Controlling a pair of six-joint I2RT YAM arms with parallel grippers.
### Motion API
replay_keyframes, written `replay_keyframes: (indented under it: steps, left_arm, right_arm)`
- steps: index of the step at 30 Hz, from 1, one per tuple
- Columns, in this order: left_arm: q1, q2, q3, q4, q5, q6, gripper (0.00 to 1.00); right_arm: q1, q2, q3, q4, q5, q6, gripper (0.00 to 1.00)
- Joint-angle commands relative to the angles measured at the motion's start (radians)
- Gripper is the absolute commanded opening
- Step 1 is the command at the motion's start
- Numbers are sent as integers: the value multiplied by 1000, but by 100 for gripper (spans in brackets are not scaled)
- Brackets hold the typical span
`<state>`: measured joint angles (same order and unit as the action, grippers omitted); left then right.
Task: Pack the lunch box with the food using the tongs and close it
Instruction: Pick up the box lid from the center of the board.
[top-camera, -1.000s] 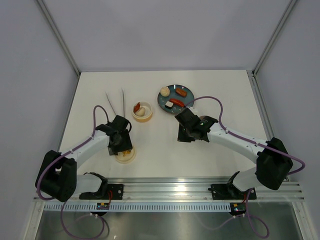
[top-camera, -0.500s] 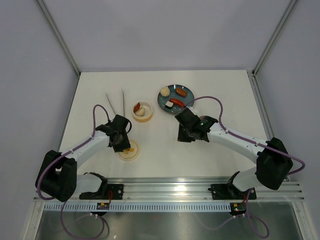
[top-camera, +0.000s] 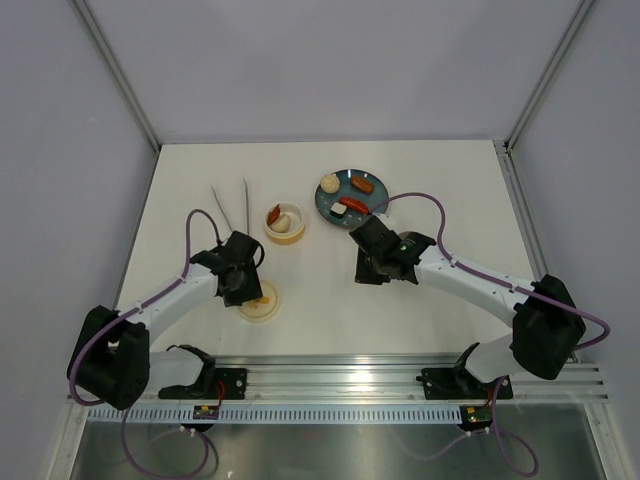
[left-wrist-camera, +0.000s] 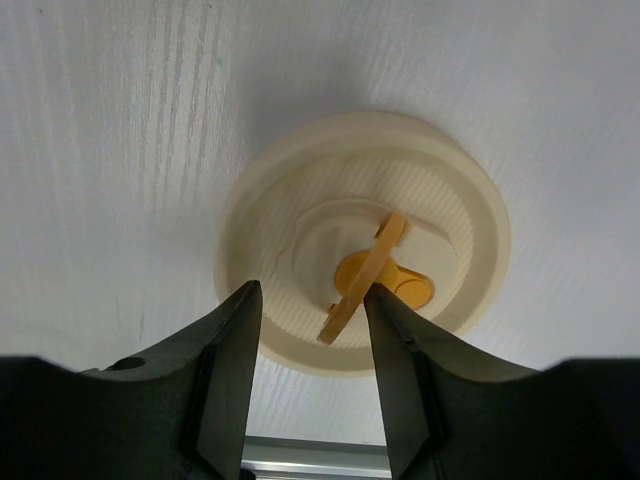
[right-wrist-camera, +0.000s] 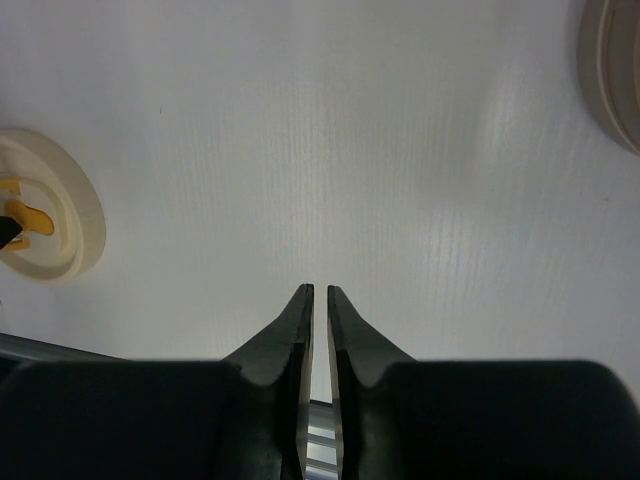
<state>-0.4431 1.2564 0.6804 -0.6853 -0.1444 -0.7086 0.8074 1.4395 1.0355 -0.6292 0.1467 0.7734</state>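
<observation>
Food is split between two places: a cream bun (top-camera: 329, 183), two red-orange sausages (top-camera: 363, 184) and a white-and-black sushi piece (top-camera: 351, 212) sit on the teal plate (top-camera: 344, 192) at the far side of the bench (top-camera: 200, 160). One more sausage and a bun lie inside the round cream lunch box (top-camera: 270, 232) just left of the plate. The tongs (top-camera: 222, 208) lie on the bench left of the box, untouched, their arms spreading toward the far edge. The box's lid (left-wrist-camera: 290, 180) rests on the bench nearer the arms, apart from the box. The left gripper (left-wrist-camera: 312, 293) hangs over the lid with its fingers spread on either side of the upright yellow handle (left-wrist-camera: 365, 275), which stands closer to one finger. The right gripper (right-wrist-camera: 318, 290) hovers above bare bench near the plate, its fingers pressed almost together with nothing between them.
</observation>
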Motion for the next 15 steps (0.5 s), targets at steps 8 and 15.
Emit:
replay_keyframes:
  steps: [8, 15]
  left_arm:
    - [-40, -35, 41, 20, -7, 41, 41]
    - [-54, 3, 42, 36, 17, 47, 34]
  right_arm:
    - [-5, 18, 38, 10, 8, -5, 17]
    - [-7, 9, 32, 5, 11, -2, 17]
